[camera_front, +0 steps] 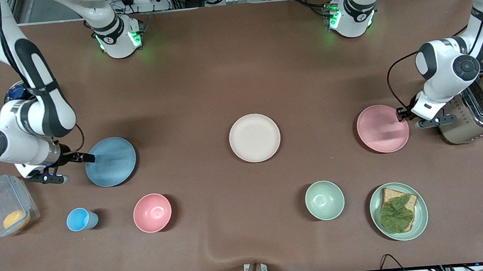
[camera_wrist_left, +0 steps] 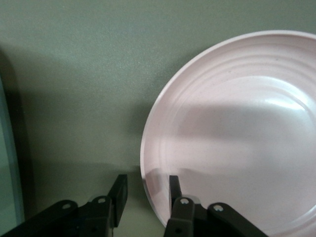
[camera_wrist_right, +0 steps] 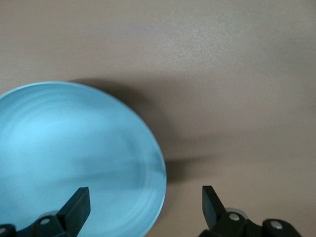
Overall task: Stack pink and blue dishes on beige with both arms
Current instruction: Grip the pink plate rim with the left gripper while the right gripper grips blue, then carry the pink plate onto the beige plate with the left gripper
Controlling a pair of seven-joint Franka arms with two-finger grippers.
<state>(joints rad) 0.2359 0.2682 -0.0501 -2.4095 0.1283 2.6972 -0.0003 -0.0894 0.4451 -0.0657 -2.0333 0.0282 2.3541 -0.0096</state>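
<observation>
The light blue plate (camera_front: 111,161) lies flat toward the right arm's end of the table. My right gripper (camera_front: 77,168) is low at its rim and open wide. In the right wrist view one finger (camera_wrist_right: 79,205) is over the blue plate (camera_wrist_right: 74,158) and the other is over bare cloth, with the gripper (camera_wrist_right: 145,197) straddling the rim. The pink plate (camera_front: 382,128) lies toward the left arm's end. My left gripper (camera_front: 408,120) is open, its narrow gap (camera_wrist_left: 148,185) straddling the pink plate's (camera_wrist_left: 237,148) rim. The beige plate (camera_front: 254,137) sits bare at mid-table.
Nearer the front camera stand a blue cup (camera_front: 82,219), a pink bowl (camera_front: 152,212), a green bowl (camera_front: 324,200) and a green plate (camera_front: 420,220) with bread and a leaf. A toaster (camera_front: 477,112) is beside the left gripper. A clear container (camera_front: 6,210) is beside the right gripper.
</observation>
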